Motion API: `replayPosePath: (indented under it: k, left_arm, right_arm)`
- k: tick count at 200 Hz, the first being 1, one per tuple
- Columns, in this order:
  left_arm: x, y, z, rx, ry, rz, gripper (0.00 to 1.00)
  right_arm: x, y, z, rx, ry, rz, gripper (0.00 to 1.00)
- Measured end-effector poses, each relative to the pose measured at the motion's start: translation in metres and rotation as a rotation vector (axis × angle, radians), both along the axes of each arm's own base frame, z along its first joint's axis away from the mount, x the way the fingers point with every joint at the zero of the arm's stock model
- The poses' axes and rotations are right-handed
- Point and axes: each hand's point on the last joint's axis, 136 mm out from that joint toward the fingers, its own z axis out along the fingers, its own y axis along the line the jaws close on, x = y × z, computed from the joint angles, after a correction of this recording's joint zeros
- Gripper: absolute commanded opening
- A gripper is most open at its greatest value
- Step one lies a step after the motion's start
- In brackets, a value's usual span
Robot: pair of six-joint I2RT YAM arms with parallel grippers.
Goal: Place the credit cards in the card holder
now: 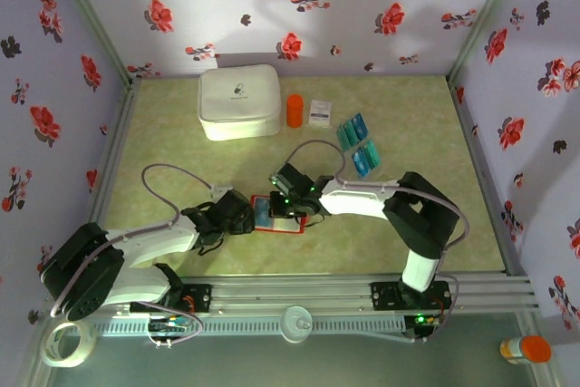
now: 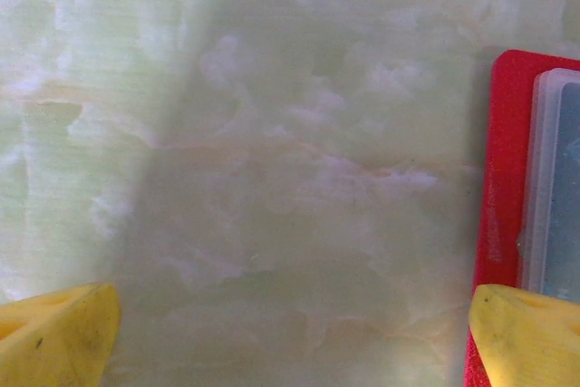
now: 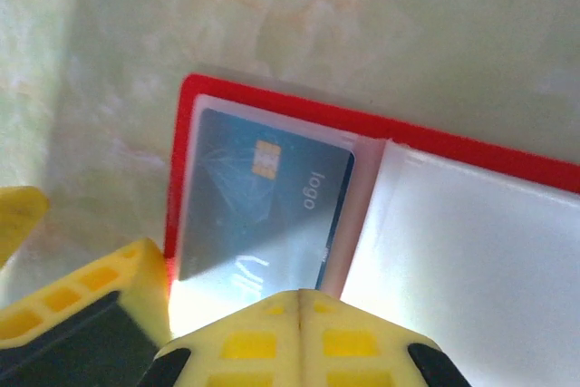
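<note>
Table [image 1: 408,133]: pale green marbled top, smooth, so light things will likely slide on it
Card holder [image 3: 272,97]: lies open like a book at the centre of the top view, between the two grippers; judged light and floppy, with soft clear pockets, so it needs pinning at a red edge while a card goes in
Left gripper [image 2: 290,342]: jaws spread wide, the one fingertip over the holder's red border at the lower right of its wrist view, the other on bare table
Right gripper [image 3: 299,301]: fingers closed together along a seam, low over the pockets (nothing seen between them)
Loose credit cards [image 1: 365,159]: two small teal clusters right of centre and higher in the top view, well apart from the holder; probably thin, stiff, slick and flat on the table, best pinched by a short end, leaving the leading edge free
Seated card [image 3: 263,206]: blue, inside the left pocket
</note>
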Motion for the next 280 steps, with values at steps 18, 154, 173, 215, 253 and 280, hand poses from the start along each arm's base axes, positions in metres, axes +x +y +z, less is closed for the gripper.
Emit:
replayPosePath:
  k: [18,154,173,215,253,280]
  left_arm:
    - [0.0,0.0,0.0,-0.002,0.001,-0.001,0.99]
    - [-0.001,0.001,0.008,-0.016,-0.011,0.0,1.0]
    - [-0.001,0.003,0.016,-0.028,-0.023,0.005,1.0]
    - [0.009,-0.005,0.05,-0.087,-0.08,0.008,1.0]
    - [0.015,-0.016,0.073,-0.141,-0.111,-0.005,1.0]
    - [0.017,-0.025,0.078,-0.162,-0.102,-0.023,1.0]
  right_arm:
    - [0.005,-0.002,0.006,0.01,-0.015,-0.007,0.06]
    - [0.006,-0.004,-0.011,-0.024,0.01,-0.009,0.06]
    - [0.007,-0.005,0.001,-0.004,-0.012,-0.013,0.06]
    - [0.008,-0.018,0.016,0.013,-0.058,-0.035,0.06]
    - [0.007,-0.038,0.001,-0.024,-0.047,-0.063,0.06]
    - [0.008,-0.048,-0.009,-0.04,-0.039,-0.08,0.05]
